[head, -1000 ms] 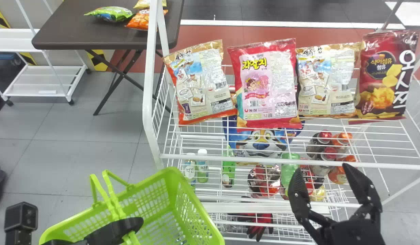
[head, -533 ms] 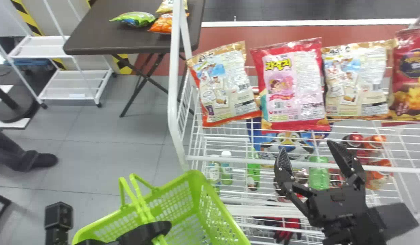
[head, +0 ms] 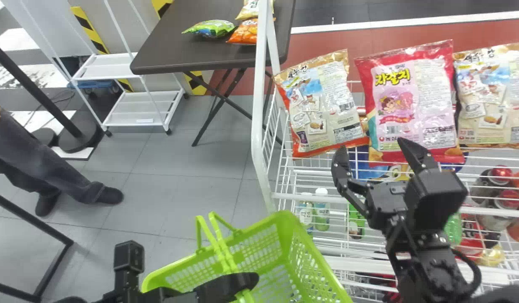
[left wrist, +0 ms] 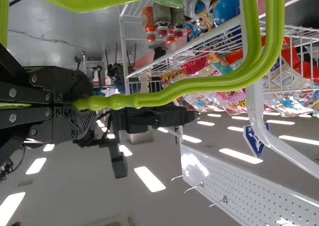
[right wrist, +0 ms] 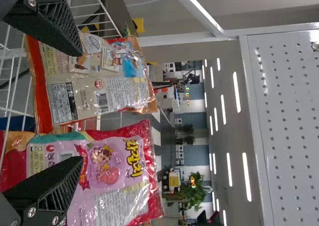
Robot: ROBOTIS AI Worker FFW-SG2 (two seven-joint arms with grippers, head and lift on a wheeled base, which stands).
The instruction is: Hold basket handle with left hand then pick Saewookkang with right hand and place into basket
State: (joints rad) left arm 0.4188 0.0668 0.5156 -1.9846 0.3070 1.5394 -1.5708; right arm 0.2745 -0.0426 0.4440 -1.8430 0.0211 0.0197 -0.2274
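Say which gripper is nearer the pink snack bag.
Right: the right gripper is open near the lower edge of the pink snack bag; the left gripper holds the basket handle, lower and farther left.

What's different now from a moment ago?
The right claw has moved left and up, to the lower edges of the orange-edged bag and the pink bag; it has taken neither. The head view has swung left. The left claw still grips the basket handle, and the bags stay put on the shelf.

Right end effector (head: pixel 371 145) spread wide
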